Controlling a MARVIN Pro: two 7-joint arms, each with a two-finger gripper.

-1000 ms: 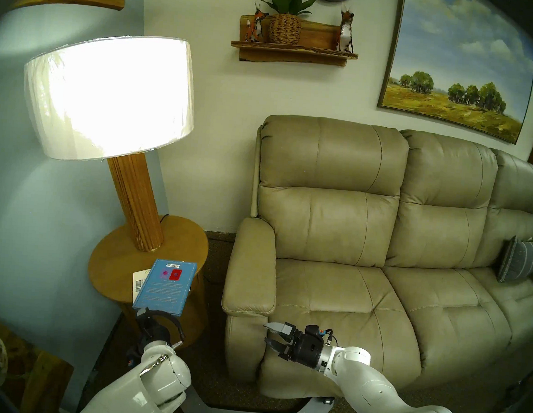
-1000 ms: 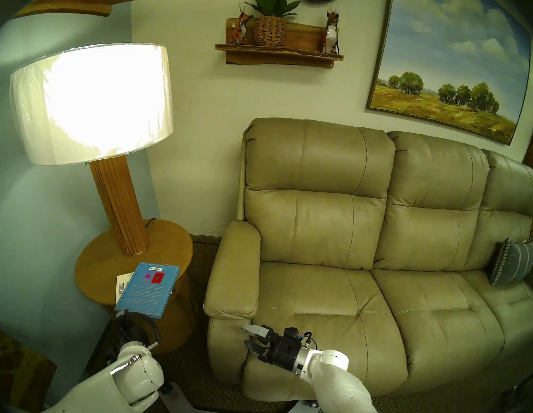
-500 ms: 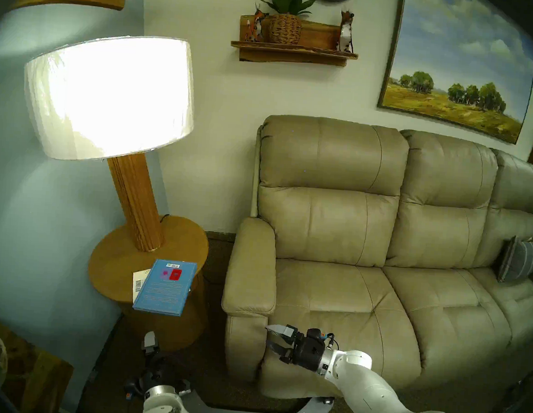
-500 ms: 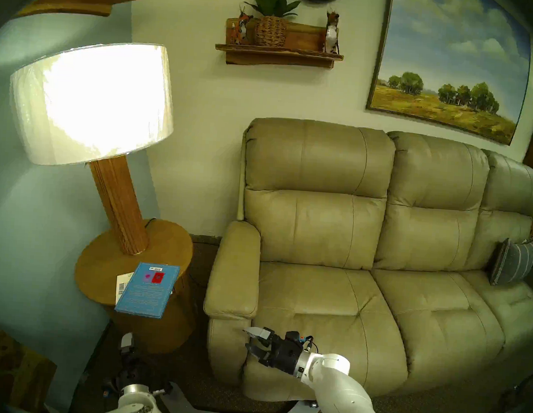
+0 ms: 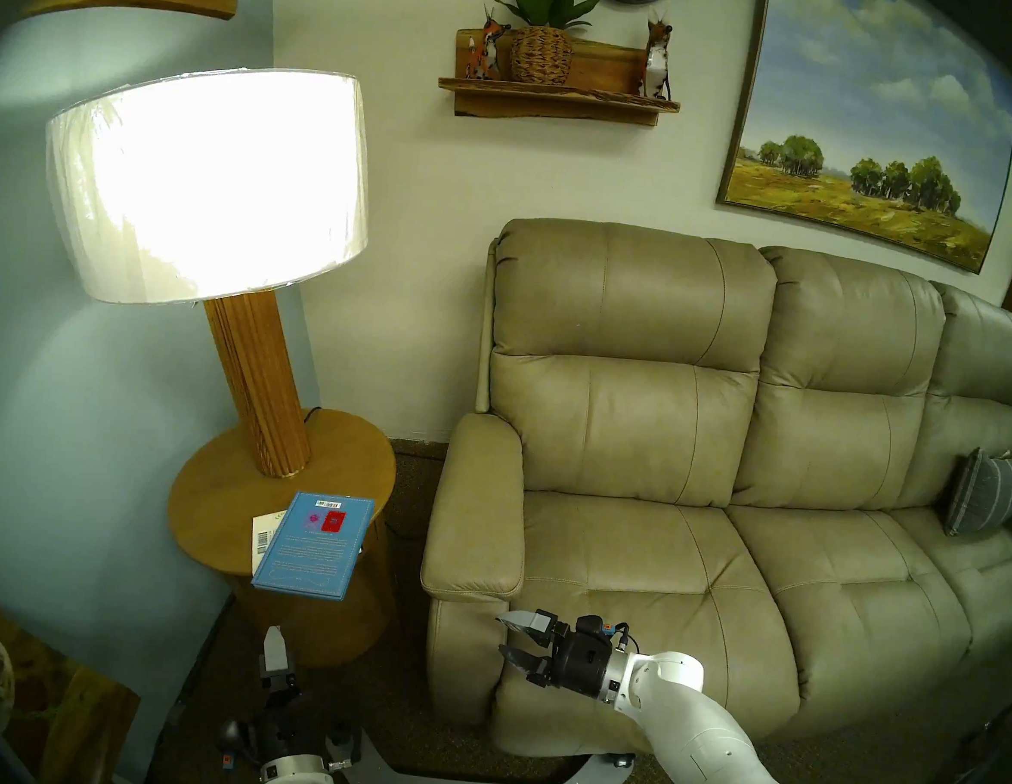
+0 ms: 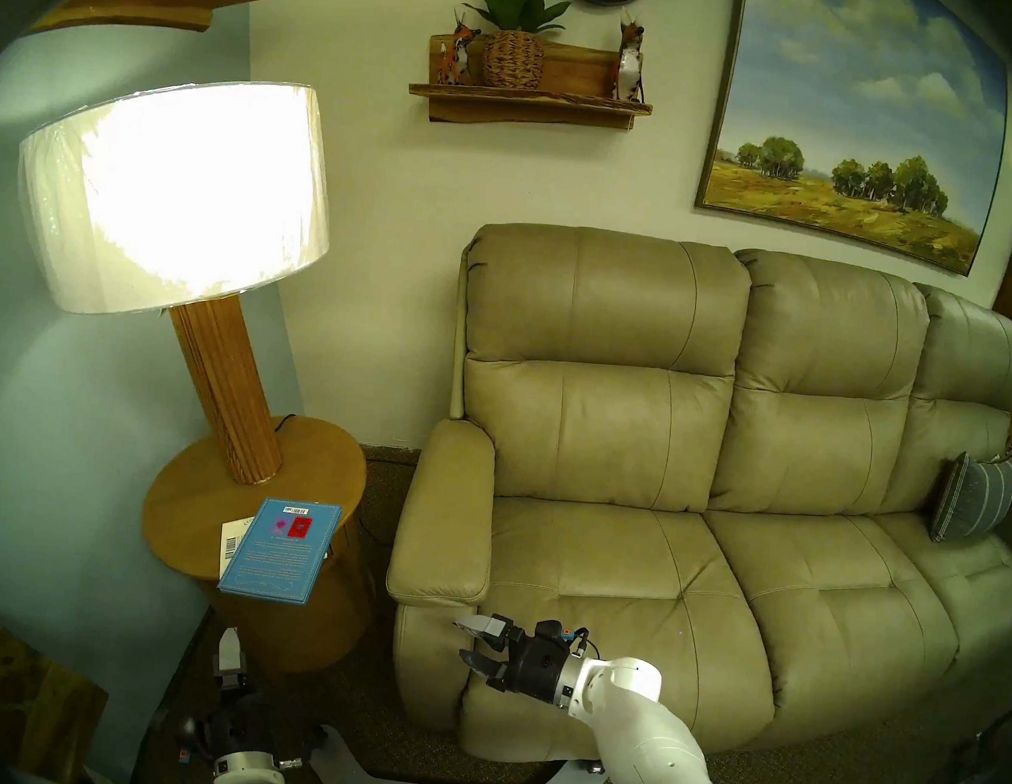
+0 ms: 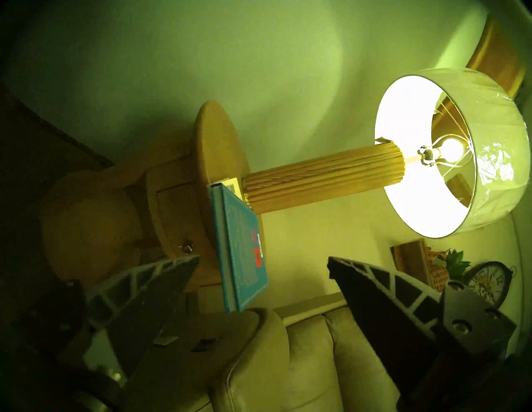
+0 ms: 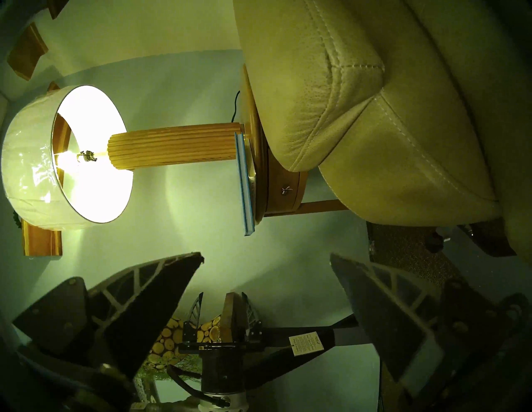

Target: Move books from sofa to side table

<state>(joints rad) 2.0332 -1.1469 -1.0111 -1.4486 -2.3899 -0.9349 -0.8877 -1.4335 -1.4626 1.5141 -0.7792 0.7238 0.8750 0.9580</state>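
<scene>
Up and back has gone the left gripper [image 5: 277, 656]: a second ago it was right at the near edge of the light-blue book [image 5: 315, 545], and now it sits well apart from the book, with its fingers spread wide and nothing in them. The right gripper [image 5: 515, 639] has hardly moved; it hangs in front of the sofa [image 5: 696, 455], near the armrest, and it is open and empty too. Both books now lie on the side table [image 5: 214, 505], next to the lamp [image 5: 207, 182]. The blue one lies on top of the cream book [image 5: 262, 530], which only peeks out at one side. No book shows on the sofa seats, so the job looks about done. But the blue book sticks out past the near rim of the table, and the wrist views show that end hanging in the air. A bump from an arm as it pulls away, or a knock to the table, could tip the book off onto the floor. It may need a little push toward the lamp to be safe.
</scene>
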